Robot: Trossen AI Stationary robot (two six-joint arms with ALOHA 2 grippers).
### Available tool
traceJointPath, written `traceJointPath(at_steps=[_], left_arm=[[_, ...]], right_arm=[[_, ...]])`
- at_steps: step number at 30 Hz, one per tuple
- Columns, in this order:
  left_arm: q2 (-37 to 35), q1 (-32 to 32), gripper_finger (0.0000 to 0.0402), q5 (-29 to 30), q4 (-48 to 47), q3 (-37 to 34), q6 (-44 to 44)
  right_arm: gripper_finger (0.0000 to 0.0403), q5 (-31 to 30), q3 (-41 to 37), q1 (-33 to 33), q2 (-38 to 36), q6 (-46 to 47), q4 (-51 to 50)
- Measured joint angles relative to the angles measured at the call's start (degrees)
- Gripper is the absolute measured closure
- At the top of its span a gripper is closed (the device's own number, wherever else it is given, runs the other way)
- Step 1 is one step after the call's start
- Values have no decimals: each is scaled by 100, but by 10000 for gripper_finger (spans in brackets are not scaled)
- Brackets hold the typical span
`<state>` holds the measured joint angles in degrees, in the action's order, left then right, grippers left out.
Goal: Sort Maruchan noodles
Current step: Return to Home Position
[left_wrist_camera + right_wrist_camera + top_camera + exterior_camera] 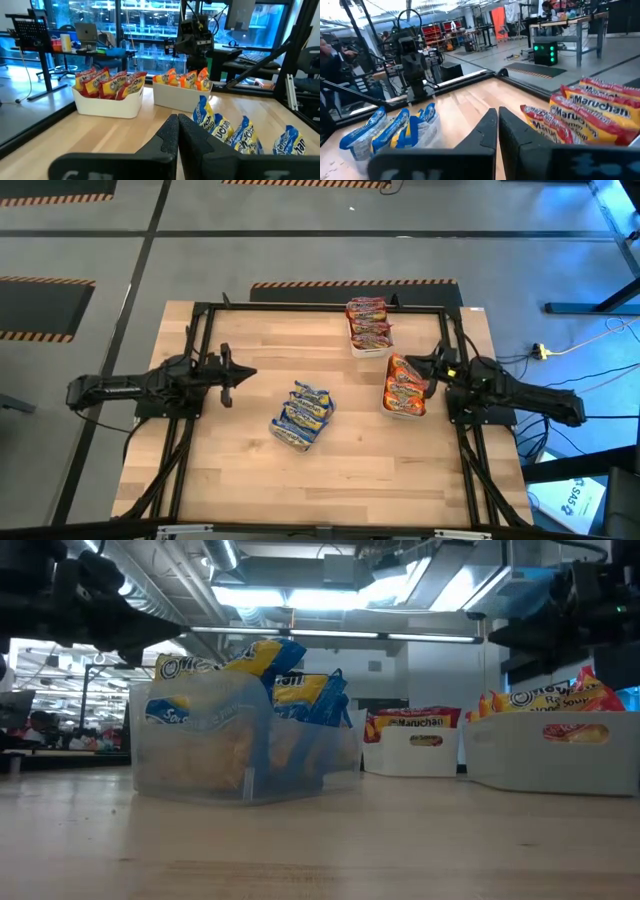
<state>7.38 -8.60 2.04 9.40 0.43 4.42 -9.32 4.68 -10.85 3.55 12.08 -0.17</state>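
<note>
On the pale wooden counter [240, 480], blue-and-yellow noodle packets [303, 413] fill a clear plastic bin [200, 755], dark red packets [368, 322] and orange packets [405, 385] two white bins [412, 755]; left claw [178, 118] and right claw [497, 112] both pinched together.

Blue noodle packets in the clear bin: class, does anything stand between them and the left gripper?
Nothing visible does. Only bare table lies between the left gripper and the blue noodle packets.
</note>
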Motion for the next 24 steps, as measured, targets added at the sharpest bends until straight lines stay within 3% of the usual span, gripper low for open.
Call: traceJointPath(at_steps=[3, 15, 24], left_arm=[[-166, 0, 400, 15, -145, 0, 95], [-331, 0, 400, 337, -790, 0, 351], [-328, 0, 400, 325, -790, 0, 355]], right_arm=[[400, 160, -246, 0, -353, 25, 58], [400, 932, -415, 0, -205, -16, 119], [400, 939, -415, 0, -194, -36, 110]])
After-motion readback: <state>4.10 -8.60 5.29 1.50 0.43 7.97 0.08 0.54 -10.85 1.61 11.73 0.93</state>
